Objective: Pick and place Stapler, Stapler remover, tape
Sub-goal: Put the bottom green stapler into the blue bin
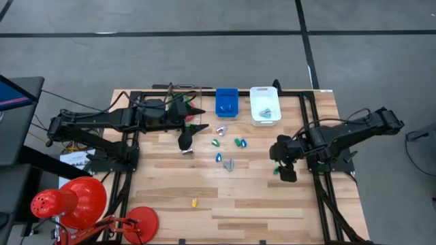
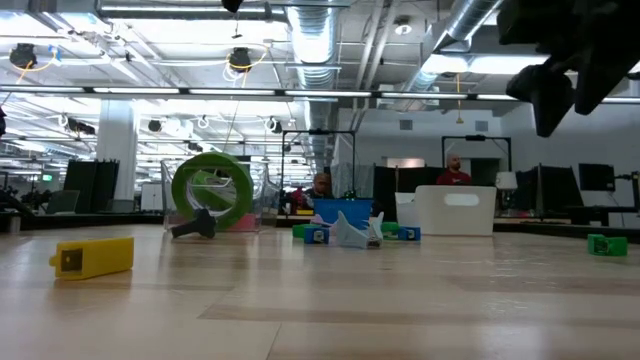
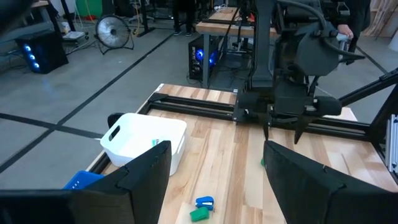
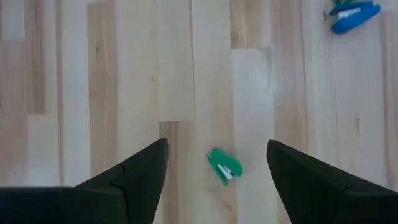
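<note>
The wooden tabletop (image 1: 272,204) carries a blue bin (image 1: 227,102) and a white bin (image 1: 264,105) side by side at its far edge. The white bin serves as landmark here.

Left pincer (image 1: 185,141): it sits left of the blue bin, so further from the white bin, and nearer the front edge than both. Its jaws stand apart with nothing between them. In the low view a green tape roll (image 2: 211,188) stands upright on edge close by this pincer; a pink item (image 1: 189,118) lies just beside the arm, too obscured to identify.

Right pincer (image 1: 285,171): it hangs above the tabletop to the right of the white bin and well forward of it. Its jaws are spread and grip nothing. In the right wrist view a small green stapler item (image 4: 224,166) lies on the wood directly between the two fingers (image 4: 134,177), not touched.

Small items: a cluster of blue, green and silver pieces (image 1: 225,146) lies forward of the two bins, between the two pincers. A yellow piece (image 1: 194,202) lies alone, well forward of the cluster. The white bin holds some small objects (image 1: 267,111); their kind cannot be told.
</note>
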